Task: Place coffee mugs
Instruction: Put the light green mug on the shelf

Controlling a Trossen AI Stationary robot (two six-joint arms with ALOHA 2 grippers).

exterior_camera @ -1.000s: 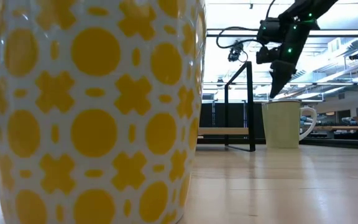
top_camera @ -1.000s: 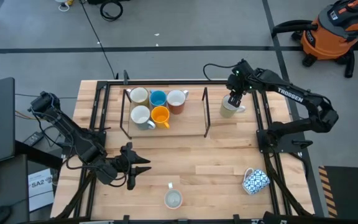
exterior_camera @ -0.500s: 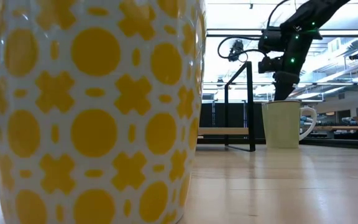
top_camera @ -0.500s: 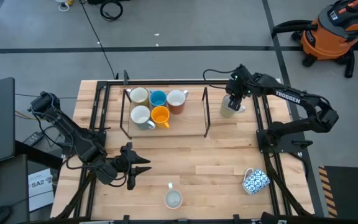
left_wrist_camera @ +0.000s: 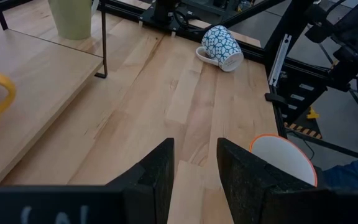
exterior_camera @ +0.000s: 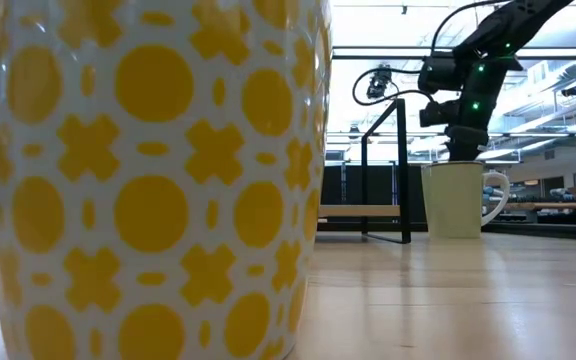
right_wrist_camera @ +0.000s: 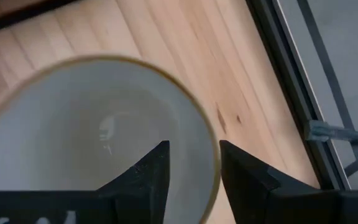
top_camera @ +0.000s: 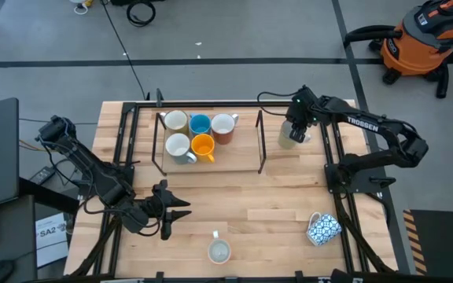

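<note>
Right gripper (top_camera: 294, 132) hangs directly over the pale green mug (top_camera: 290, 137) just outside the rack (top_camera: 260, 141) in the high view, while the left gripper (top_camera: 173, 212) waits with fingers spread, well apart from it. From table height its fingers dip into that upright mug's mouth beside the handle. Its wrist view shows the two fingers (right_wrist_camera: 151, 168) parted and straddling the rim, probably to pinch the wall for lifting.

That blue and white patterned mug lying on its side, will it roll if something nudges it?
The blue-and-white patterned ceramic mug lies on its round side, so it would probably roll slightly. Its handle looks likely to stop it. Being glazed, it may slip.
</note>
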